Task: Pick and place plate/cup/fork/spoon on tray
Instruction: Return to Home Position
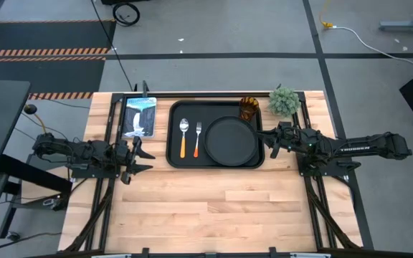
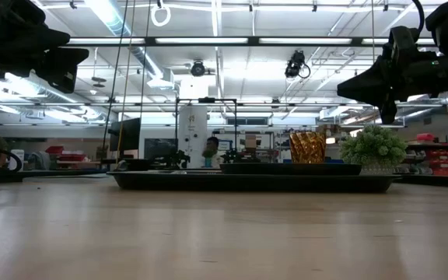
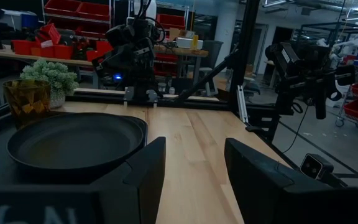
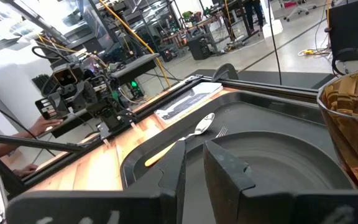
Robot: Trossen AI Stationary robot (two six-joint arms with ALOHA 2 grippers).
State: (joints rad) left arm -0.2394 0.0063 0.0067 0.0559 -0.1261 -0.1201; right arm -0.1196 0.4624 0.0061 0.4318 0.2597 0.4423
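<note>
All four pieces sit on the tray (image 1: 216,163); my tools are empty.
Cup (image 1: 249,108) by the far rim: light, slick, brittle; I'd grip its wall. Left tool (image 1: 136,161) apart, right tool (image 1: 267,141) narrowly apart.

Green plant (image 1: 284,100), printed card (image 1: 139,116)

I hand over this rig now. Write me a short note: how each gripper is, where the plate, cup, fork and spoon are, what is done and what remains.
Left gripper: open, empty, left of the tray.
Right gripper: open, empty, at the tray's right edge.
Plate: on the tray, right part.
Cup: on the tray's far right corner, beside the small green plant.
Spoon and fork: side by side on the tray's left part.
Done: all four items are on the tray.
Left: nothing visible to place.
</note>
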